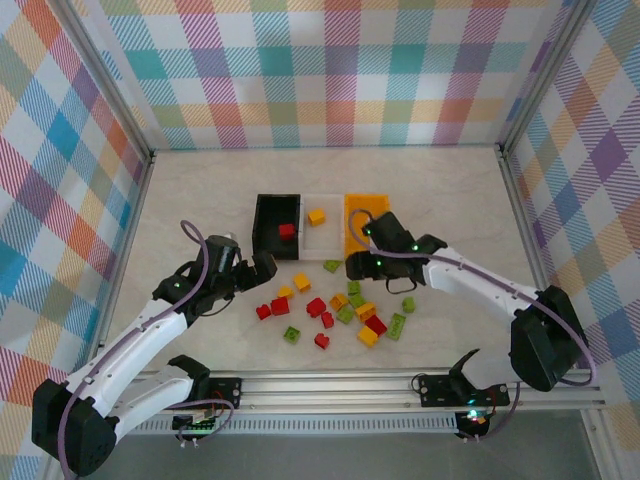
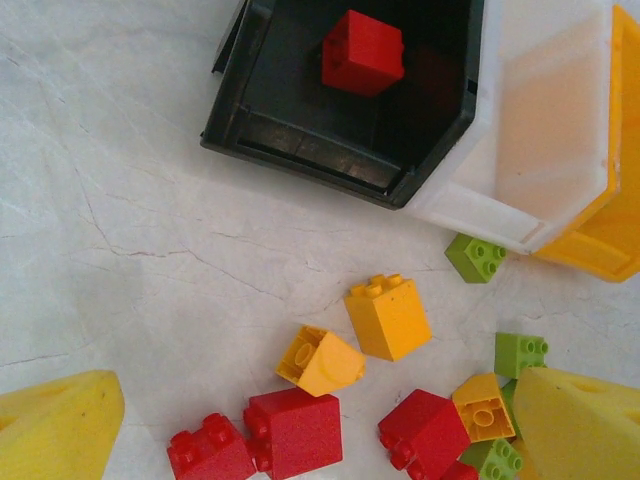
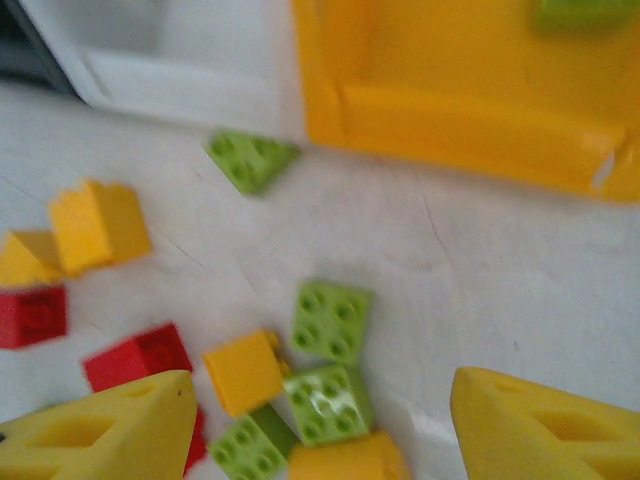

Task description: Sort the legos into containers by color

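On my left, my left gripper [image 1: 264, 268] hangs spread and empty beside the black bin [image 1: 262, 215], which holds one red brick [image 1: 287, 231]. The loose legos [image 1: 330, 310] lie scattered on the table before the white bin [image 1: 320, 238]. My right gripper [image 1: 353, 266] is likewise parted, grasping nothing, at the orange-yellow bin's [image 1: 358, 208] near edge.

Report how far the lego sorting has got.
Done: one red lego in the black bin, one yellow lego in the white bin, apparently a green lego in the orange-yellow bin. In hand: nothing; both jaws stand open. Left: the loose pile on the table.
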### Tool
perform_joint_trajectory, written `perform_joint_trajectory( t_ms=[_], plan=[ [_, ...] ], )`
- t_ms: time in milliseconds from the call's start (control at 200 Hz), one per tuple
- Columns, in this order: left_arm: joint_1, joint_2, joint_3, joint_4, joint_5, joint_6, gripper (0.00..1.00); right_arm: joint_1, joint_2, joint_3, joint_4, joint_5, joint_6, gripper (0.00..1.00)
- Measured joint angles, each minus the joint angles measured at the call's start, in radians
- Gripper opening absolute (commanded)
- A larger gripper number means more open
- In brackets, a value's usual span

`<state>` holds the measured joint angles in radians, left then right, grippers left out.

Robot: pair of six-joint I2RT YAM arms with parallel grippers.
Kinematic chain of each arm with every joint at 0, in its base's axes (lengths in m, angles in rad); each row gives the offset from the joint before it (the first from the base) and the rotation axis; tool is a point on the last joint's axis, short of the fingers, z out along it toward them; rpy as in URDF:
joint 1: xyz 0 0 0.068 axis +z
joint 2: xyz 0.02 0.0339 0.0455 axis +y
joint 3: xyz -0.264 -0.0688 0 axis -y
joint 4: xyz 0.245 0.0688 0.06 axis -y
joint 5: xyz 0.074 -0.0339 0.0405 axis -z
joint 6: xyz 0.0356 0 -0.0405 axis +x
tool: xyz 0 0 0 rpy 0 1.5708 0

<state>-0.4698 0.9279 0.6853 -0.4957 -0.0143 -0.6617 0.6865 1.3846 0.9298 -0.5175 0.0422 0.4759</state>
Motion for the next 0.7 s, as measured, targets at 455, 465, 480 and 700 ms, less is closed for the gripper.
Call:
perform_joint_trajectory(
  t_ms=[455,465,480,700],
  plan=[
    [0.000,0.008,-0.005,0.000,0.024,-0.008,1.00,0.039,0.202,-0.014,0.123,0.002,0.034,0.71],
    [0.000,0.007,-0.006,0.000,0.024,-0.008,1.00,0.041,0.210,-0.010,0.125,0.005,0.035,0.71],
    [0.000,0.005,-0.008,0.000,0.024,-0.008,1.00,0.043,0.219,-0.004,0.126,0.008,0.036,0.70],
    [0.000,0.002,-0.017,-0.002,0.025,-0.008,1.00,0.075,0.326,0.045,0.129,0.075,0.040,0.59]
  ],
)
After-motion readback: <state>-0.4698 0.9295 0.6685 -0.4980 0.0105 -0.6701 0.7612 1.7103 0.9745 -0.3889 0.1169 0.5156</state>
